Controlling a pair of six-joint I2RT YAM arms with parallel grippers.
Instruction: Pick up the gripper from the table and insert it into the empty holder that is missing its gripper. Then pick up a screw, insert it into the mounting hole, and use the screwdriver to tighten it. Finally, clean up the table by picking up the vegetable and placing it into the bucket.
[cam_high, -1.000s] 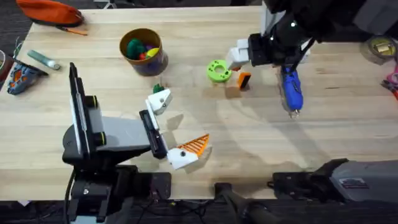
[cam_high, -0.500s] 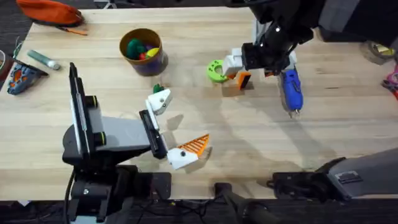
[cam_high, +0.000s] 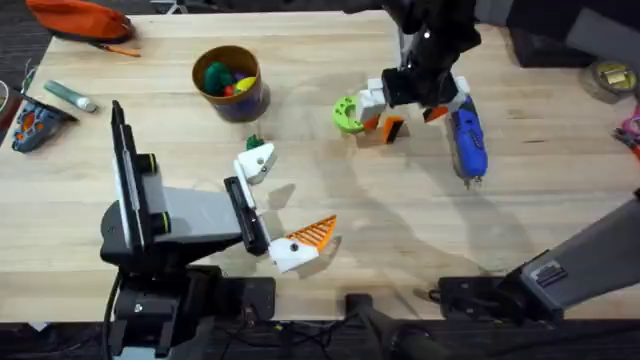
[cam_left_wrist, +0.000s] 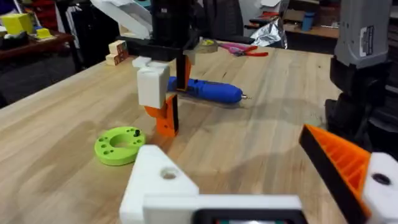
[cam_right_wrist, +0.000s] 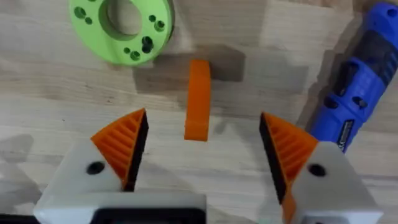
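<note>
**Right hand spread over the orange block**

The right hand (cam_right_wrist: 198, 155) hangs over the tabletop (cam_high: 400, 240) with its two orange pads spread wide, grasping nothing. The orange block lies on the wood between and just ahead of them, not touching either. In the overhead view the hand sits at about 1 o'clock from the table's middle. The green disc (cam_high: 347, 114) lies just beside the block at its 9 o'clock; the screwdriver (cam_high: 468, 142) lies at its 3 o'clock. The bucket (cam_high: 232, 82) stands farther off at 9 o'clock. The left hand (cam_high: 290, 205) rests near 7 o'clock, released, its holder (cam_high: 257, 163) bare beside a small dark-green vegetable (cam_high: 253, 143).
</note>
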